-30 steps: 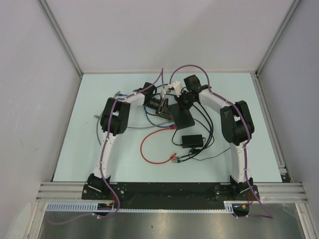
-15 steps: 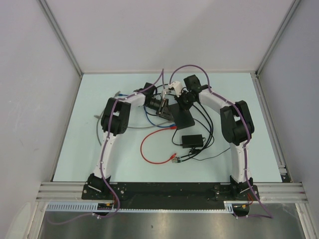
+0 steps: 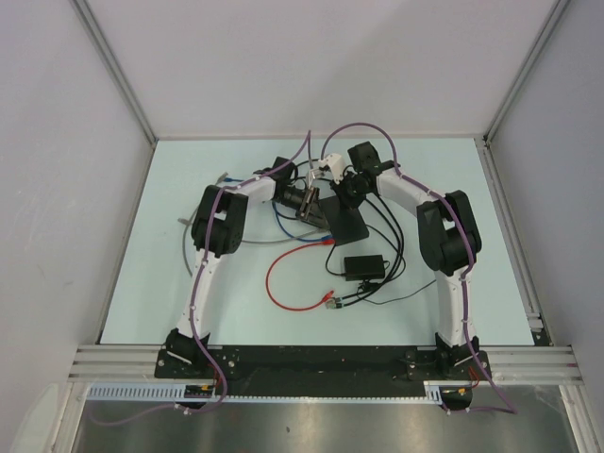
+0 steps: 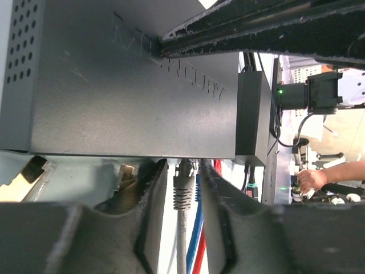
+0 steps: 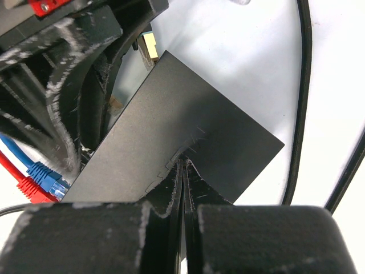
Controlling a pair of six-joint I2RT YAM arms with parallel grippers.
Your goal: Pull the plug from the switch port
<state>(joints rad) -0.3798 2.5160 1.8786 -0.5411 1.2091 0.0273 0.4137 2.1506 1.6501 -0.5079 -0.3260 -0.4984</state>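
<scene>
Left wrist view shows the grey plug point(image 4: 183, 191) in its port, on the edge of the switch point(image 4: 131, 85) that faces the left gripper point(image 4: 183, 171). This gripper has one finger on each side of the plug, very close to it. I cannot tell if they pinch it. A thin gap seems to show on both sides, but the view is dim there. The right gripper point(image 5: 183, 174) has its fingers pressed together. Their tips push down on the flat top of the switch to hold it on the table point(image 3: 189, 170).

What could go wrong? The plug may have a small clip that locks it in. If the fingers do not squeeze that clip, the plug stays locked, and a pull drags the whole switch along. The top of the switch looks smooth, so the right tips could slide off it — then nothing holds the switch down. The plug has a soft ribbed sleeve. Fingers that hold only the sleeve could slip off and come away with nothing.

A blue cable point(image 4: 195, 228) and a red cable point(image 4: 201, 257) run just beside the grey one. If the left fingers shift sideways, they could catch one of those and tug the wrong plug. A pull at a slant could bend the plug in the port — so the pull should go straight back along the cable.
</scene>
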